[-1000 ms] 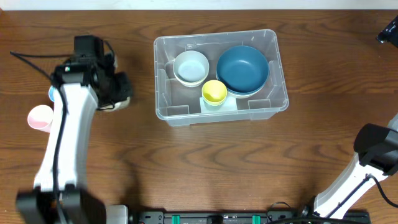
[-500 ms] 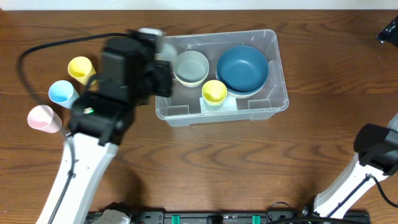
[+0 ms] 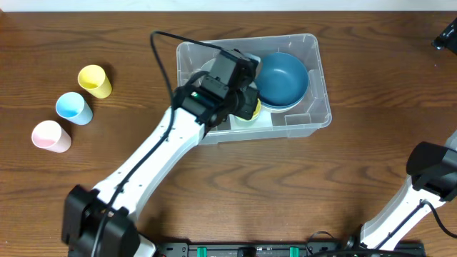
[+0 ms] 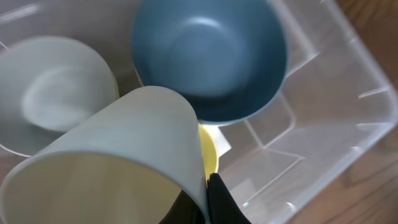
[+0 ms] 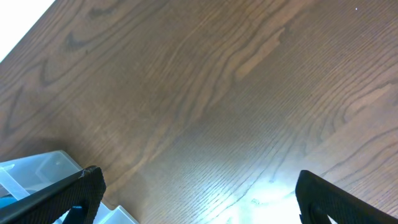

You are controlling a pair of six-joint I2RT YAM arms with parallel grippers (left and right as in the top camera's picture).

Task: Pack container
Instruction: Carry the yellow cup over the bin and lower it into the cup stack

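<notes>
Container (image 3: 314, 121) stands mid-worktop (image 3: 250, 185), holding a blue bowl (image 3: 282, 78), a white bowl (image 4: 50, 93) and a yellow cup (image 3: 250, 111). Left fingers (image 4: 217, 202) pinch the wall of a pale cup (image 4: 124, 155), tilted above it. Right fingers (image 5: 81, 193) gape wide, empty. Judged outstanding: this cup, plus the loose yellow cup (image 3: 95, 81), blue cup (image 3: 73, 108) and pink cup (image 3: 50, 135).

1. The container (image 3: 319, 107): clear, glossy plastic, its smooth walls catching the light.
2. The pale cup (image 4: 118, 155) in the left jaws: smooth, matt plastic.
3. The blue bowl (image 4: 208, 56) beyond those jaws: smooth, with a soft sheen.
4. The table (image 3: 285, 185): grained wood, lightly glossy.
</notes>
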